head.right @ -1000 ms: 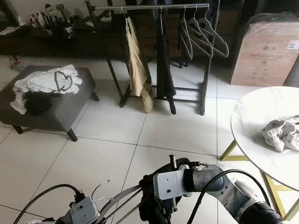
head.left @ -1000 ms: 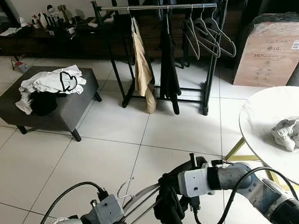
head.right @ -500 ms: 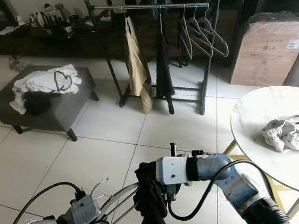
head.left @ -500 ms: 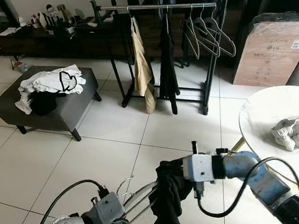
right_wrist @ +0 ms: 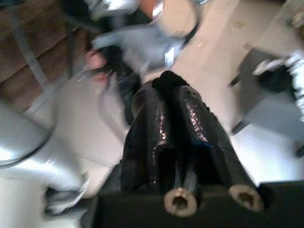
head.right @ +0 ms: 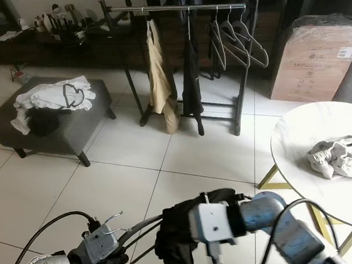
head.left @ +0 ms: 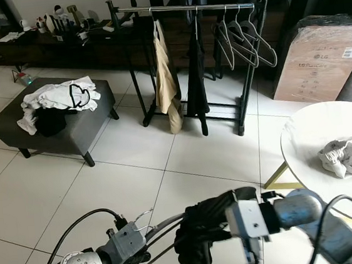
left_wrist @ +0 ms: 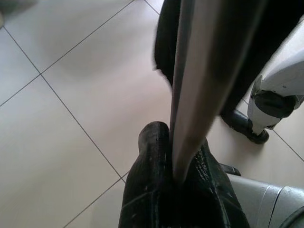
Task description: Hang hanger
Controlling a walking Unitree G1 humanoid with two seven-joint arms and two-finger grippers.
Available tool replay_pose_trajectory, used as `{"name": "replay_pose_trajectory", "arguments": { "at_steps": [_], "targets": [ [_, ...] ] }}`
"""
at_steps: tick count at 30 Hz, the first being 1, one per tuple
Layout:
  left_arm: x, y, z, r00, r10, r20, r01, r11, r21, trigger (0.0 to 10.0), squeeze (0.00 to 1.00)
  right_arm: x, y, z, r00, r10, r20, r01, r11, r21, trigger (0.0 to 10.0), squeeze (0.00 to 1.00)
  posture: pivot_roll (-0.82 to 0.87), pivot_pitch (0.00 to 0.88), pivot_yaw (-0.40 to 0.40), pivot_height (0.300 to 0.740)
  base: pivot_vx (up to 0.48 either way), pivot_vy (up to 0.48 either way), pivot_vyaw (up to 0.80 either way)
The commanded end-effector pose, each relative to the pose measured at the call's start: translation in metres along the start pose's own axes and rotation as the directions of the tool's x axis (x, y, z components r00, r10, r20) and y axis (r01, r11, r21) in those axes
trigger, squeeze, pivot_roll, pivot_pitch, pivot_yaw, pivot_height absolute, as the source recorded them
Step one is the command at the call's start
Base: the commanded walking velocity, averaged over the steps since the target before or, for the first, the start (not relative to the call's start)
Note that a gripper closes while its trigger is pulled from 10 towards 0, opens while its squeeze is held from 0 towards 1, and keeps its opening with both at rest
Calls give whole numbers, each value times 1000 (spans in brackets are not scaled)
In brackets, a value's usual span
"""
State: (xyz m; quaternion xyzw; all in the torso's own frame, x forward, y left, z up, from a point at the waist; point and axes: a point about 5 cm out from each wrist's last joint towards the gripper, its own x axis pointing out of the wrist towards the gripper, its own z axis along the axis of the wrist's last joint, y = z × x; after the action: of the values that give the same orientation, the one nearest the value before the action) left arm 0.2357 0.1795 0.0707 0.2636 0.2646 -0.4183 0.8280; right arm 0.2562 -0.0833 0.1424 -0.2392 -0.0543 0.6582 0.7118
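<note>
the hanger (head.left: 164,225) is held low over the tiled floor (head.left: 55,182), near the bottom of the head views, with its wire hook (head.left: 141,216) raised beside the left wrist. the left pincer (left_wrist: 183,178) is clamped together on the hanger's pale arm, as seen in the left wrist view, where the arm runs up between the black fingers (left_wrist: 152,156). a black garment (head.left: 202,233) is draped over the far end of the hanger and is bunched against the right pincer (right_wrist: 173,104). in the right wrist view the right pincer's two fingers (right_wrist: 199,123) lie close together with dark cloth at their tips, so it is seen as clamped on the black garment, though that picture is blurred.

well ahead, a clothes rack (head.left: 182,8) stands on the floor. a beige garment (head.left: 167,82) and a dark garment (head.left: 196,73) are hung on its rail, and several bare hangers (head.left: 245,36) are hung further to the right. to the left, a grey ottoman (head.left: 55,122) carries a heap of white clothes (head.left: 59,97) and a dark item. to the right, a round white table (head.left: 322,148) bears a crumpled white cloth (head.left: 348,156), and a cardboard box (head.left: 319,60) stands behind it.
</note>
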Motion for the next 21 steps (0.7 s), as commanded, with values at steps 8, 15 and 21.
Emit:
{"name": "replay_pose_trajectory", "arguments": {
  "at_steps": [8,15,21],
  "targets": [
    [-1,1,-2,1000,3,-27,-2,1000,5,10000,0,18,-8,32,994,-12,109,20,997,-73,0,0,-22,145,17,740,0,0,0],
    [0,0,-2,1000,6,-27,-6,1000,-2,10000,0,9,27,21,971,238,25,-238,971,4,0,0,-25,146,17,740,0,0,0],
    [0,0,-2,1000,1,-28,-1,1000,-1,10000,0,27,24,27,986,157,61,-153,986,-64,0,0,-30,147,19,740,0,0,0]
  ]
}}
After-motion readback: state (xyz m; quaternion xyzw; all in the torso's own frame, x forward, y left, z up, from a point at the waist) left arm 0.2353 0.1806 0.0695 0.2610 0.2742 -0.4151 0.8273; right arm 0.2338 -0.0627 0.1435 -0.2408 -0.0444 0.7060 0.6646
